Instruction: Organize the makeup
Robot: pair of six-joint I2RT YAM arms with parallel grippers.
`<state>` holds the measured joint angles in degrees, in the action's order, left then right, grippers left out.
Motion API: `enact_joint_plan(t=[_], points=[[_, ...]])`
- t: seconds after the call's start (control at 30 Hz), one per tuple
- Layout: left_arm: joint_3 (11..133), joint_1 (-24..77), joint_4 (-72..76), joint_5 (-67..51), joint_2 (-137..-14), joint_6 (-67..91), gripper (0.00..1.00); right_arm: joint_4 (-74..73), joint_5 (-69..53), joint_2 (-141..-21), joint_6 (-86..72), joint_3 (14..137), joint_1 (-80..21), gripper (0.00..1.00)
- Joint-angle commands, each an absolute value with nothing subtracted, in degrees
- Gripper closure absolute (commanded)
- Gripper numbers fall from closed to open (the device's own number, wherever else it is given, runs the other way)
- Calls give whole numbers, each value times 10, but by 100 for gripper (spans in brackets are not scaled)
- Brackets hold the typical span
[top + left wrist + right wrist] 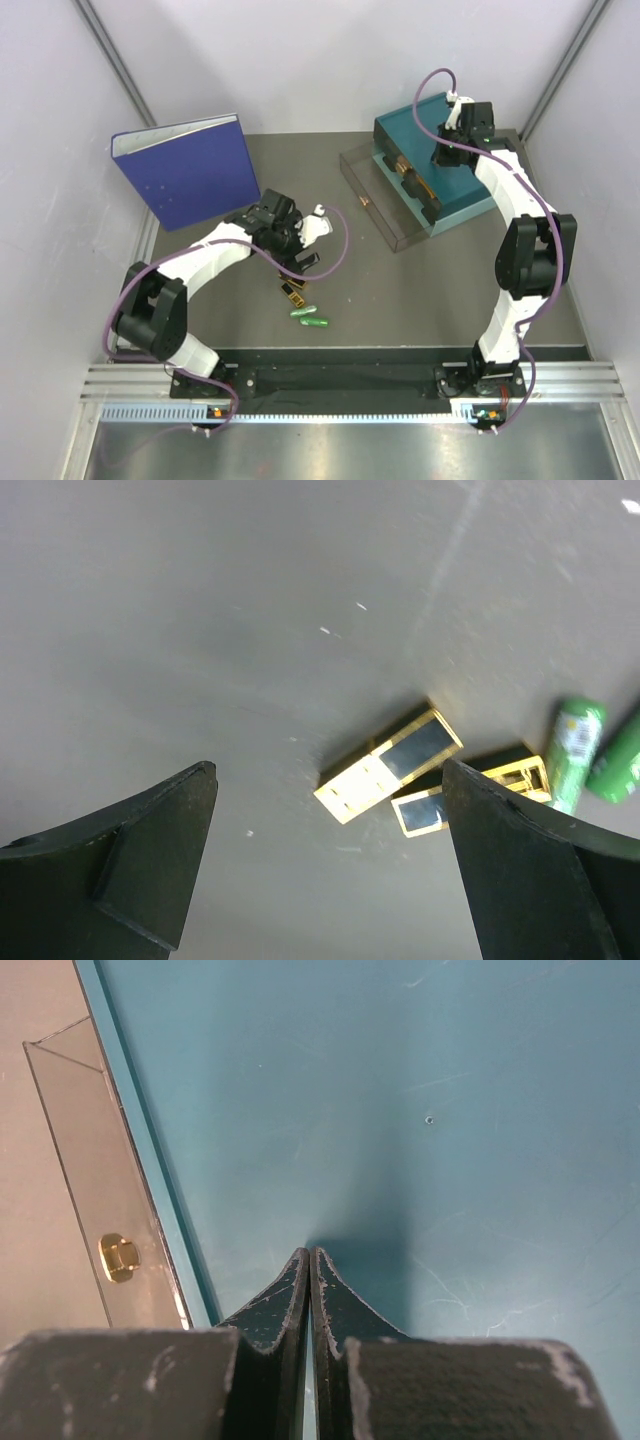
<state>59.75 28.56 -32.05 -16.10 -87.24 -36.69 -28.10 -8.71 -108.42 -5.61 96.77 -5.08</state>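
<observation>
Two grippers, two different jobs. The left gripper (325,778) is spread wide and empty, hanging low over the bench (420,290). One gold-and-black case (390,765) lies on the bench in the gap between its fingers, so this reads as the line-up for a pick, with the jaws set wide to clear the case's sides. A second gold-and-black case (470,792) lies against the first. That crowds the grasp, and closing could drag both. Just past them lie two green capsules (575,750), side by side. All four pieces sit well to the left of the teal drawer box (455,200), nearer the arm bases.

The right gripper (308,1258) is pressed together, pinching nothing, with its tips over the top of the box. Whether they touch the lid I cannot tell. It may be steadying the box, or simply parked out of the way. The box's clear drawer (375,200), with its gold knob (118,1257), stands pulled out on the box's left, probably left open to take the makeup. Dark shapes lie in it close to the box, too small to name. The blue binder (190,170) stands far to the box's left.
</observation>
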Motion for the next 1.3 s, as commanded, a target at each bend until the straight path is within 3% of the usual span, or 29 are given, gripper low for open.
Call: enact_joint_plan(t=[0.0,0.3,0.67,0.73,0.8,0.83,0.87,1.27], points=[[627,285,-404,-195,-889,-433,1,-363,-96,-1110,-58,933,-54,100],[642,286,-436,-235,-940,-468,4,-359,-95,-1104,-58,925,-53,100],[700,285,-436,-216,-1042,-478,19,-359,-94,-1099,-59,920,-53,99],[709,285,-443,-211,-1062,-484,26,-359,-92,-1098,-59,921,-53,99],[733,285,-469,-214,-1077,-497,65,-359,-92,-1098,-58,921,-53,99],[744,284,-480,-223,-1095,-499,93,-359,-91,-1099,-57,922,-53,99],[768,282,-503,-230,-1103,-501,100,-359,-91,-1100,-57,923,-53,99],[951,282,-441,-283,-1107,-461,100,-363,-91,-1106,-57,932,-53,99]])
